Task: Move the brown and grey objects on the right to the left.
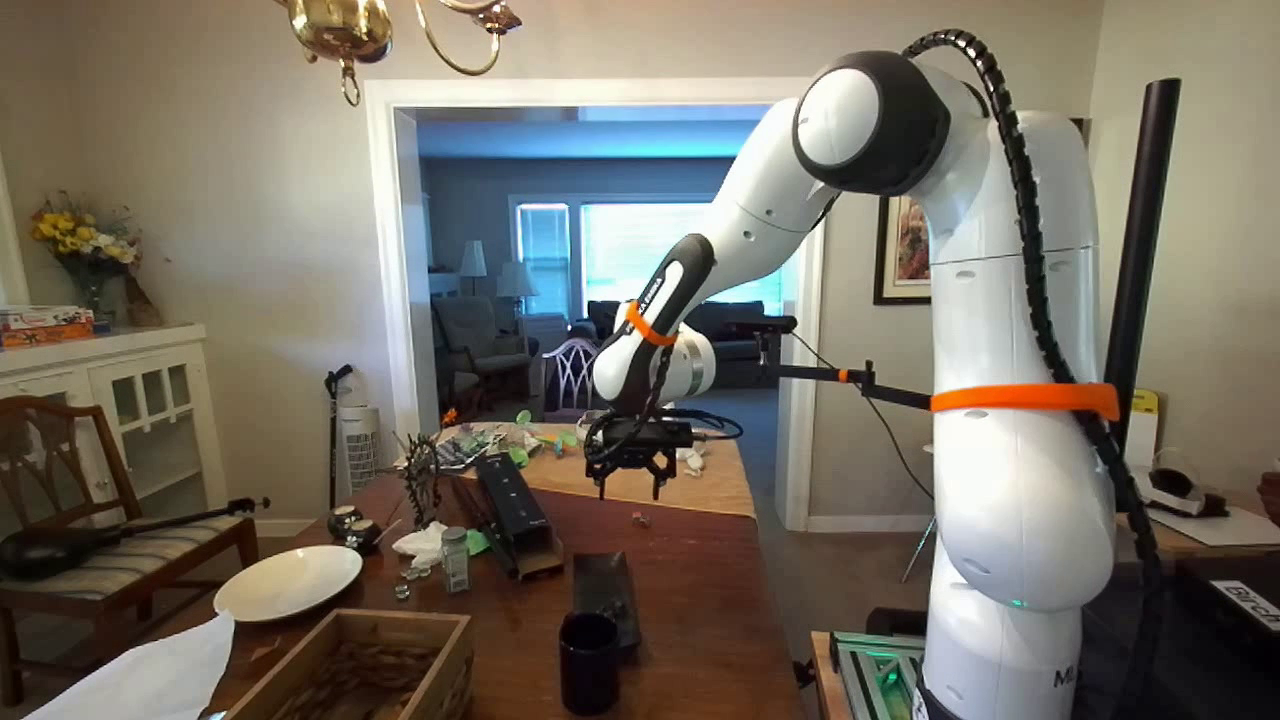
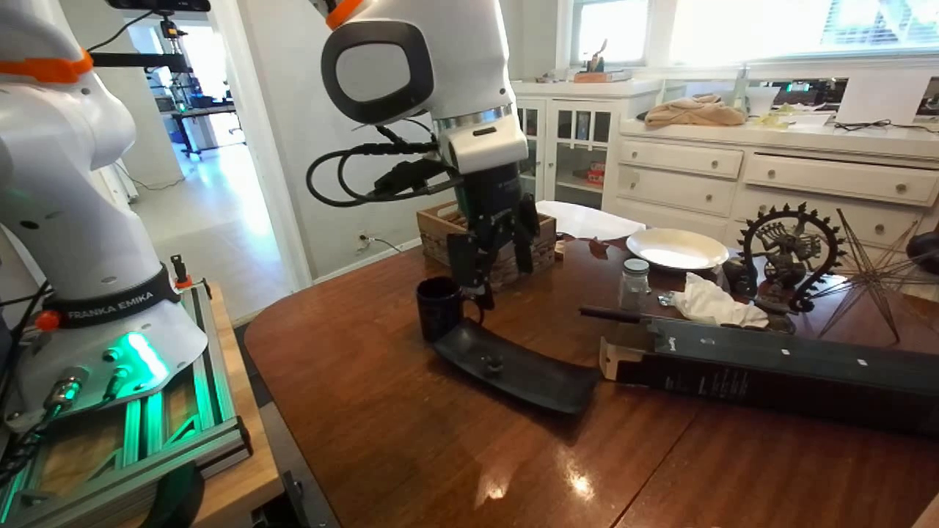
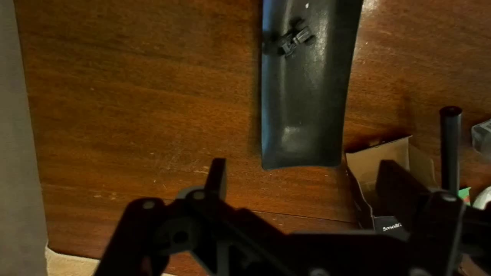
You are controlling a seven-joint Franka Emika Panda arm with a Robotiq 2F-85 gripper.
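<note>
My gripper (image 1: pixel 629 490) is open and empty above the table; its spread fingers also show in the wrist view (image 3: pixel 303 169) and in an exterior view (image 2: pixel 505 282). A small reddish-brown object (image 1: pixel 641 519) lies on the table near the gripper; I cannot make it out in the wrist view. A small dark grey object (image 3: pixel 294 40) rests in a long black tray (image 3: pixel 307 103); both show in an exterior view, the object (image 2: pixel 491 362) and the tray (image 2: pixel 543 385). The gripper is above and beyond the tray's end, not touching it. Which objects the task names is unclear.
A dark mug (image 2: pixel 439 312) stands at the tray's end. An open long black box (image 2: pixel 770 374) lies beside the tray. A wooden crate (image 1: pixel 455 655), white plate (image 1: pixel 290 582), glass jar (image 1: pixel 455 562) and dark statue (image 2: pixel 788 257) stand on the table.
</note>
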